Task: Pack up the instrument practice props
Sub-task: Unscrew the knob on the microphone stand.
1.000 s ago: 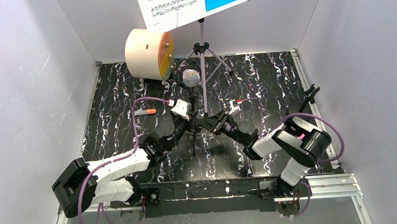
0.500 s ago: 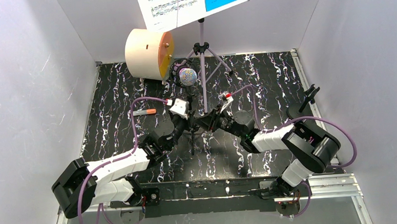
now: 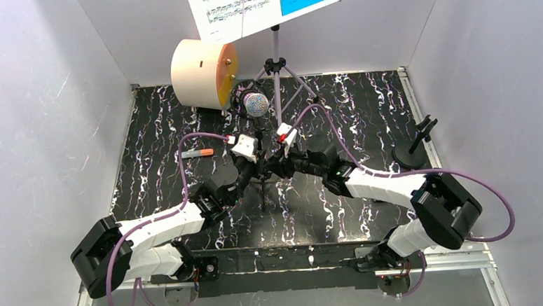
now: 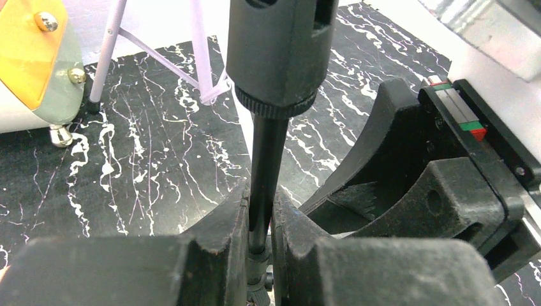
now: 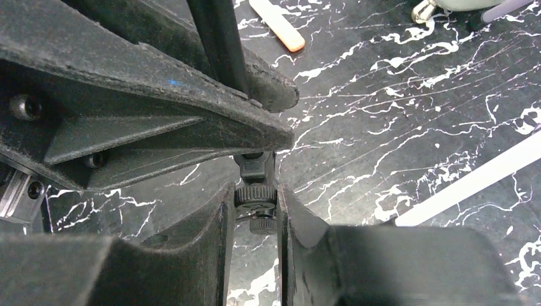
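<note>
- The right pincer (image 3: 278, 164) has turned in place by the mic stand over the last second. Its arm is now stretched towards the middle, where it meets the left pincer (image 3: 255, 170).
- My reading is that both arms are still working on the mic stand (image 4: 266, 159), probably to loosen or fold it for packing.
- The left pincer is closed on the stand's thin black pole. The pole runs upright between its fingers (image 4: 217, 236), and the black mic holder (image 4: 275, 51) sits just above them.
- The right pincer sits directly below the left one. Its fingers (image 5: 210, 223) lie either side of the small ridged knob (image 5: 256, 194) at the foot of the pole.
- Those fingers sit tight against the knob, but I cannot tell whether they pinch it or only bracket it.
- The glittery microphone (image 3: 255, 105) rides at the top of the stand, beyond both pincers.
- The music rack (image 3: 275, 54) stands farther back.
</note>
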You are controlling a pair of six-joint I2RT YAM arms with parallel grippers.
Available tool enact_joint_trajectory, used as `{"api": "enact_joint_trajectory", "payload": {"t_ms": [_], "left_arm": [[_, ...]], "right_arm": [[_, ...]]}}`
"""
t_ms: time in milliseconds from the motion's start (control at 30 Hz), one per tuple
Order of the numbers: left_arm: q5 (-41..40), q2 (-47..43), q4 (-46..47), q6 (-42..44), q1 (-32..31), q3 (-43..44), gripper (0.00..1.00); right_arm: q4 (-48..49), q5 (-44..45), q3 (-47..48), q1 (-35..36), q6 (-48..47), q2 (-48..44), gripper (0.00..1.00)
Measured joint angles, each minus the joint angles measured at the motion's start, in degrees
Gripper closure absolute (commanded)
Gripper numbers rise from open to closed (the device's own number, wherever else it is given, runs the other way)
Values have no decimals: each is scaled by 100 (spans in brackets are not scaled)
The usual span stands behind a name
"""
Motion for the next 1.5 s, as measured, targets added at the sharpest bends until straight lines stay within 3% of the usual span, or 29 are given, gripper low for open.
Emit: {"api": "enact_joint_trajectory", "payload": {"t_ms": [100,200,400,567,800,1200,1500], "left_arm": [[55,9,13,-2,-9,0,100],[68,9,13,0,-20,0,100],[70,9,13,0,-20,0,100],[74,9,13,2,-20,0,100],[122,9,13,44,-15,0,100],[529,4,94,153,-17,-33,100],[852,4,157,177,-17,-59,100]], "right_arm": [[-341,11,76,7,-162,-98,43],[-680,155,74,-11,4,-210,27],[-1300,210,122,-192,1167,-400,15],[-1821,-435,640,-767,2149,-481,3],[-2173,-1882,1462,-1801,3032,-214,7],[-2542,-3823,1631,-1792,3182,920,24],[-2503,-4363,1836,-1635,3202,1447,38]]}}
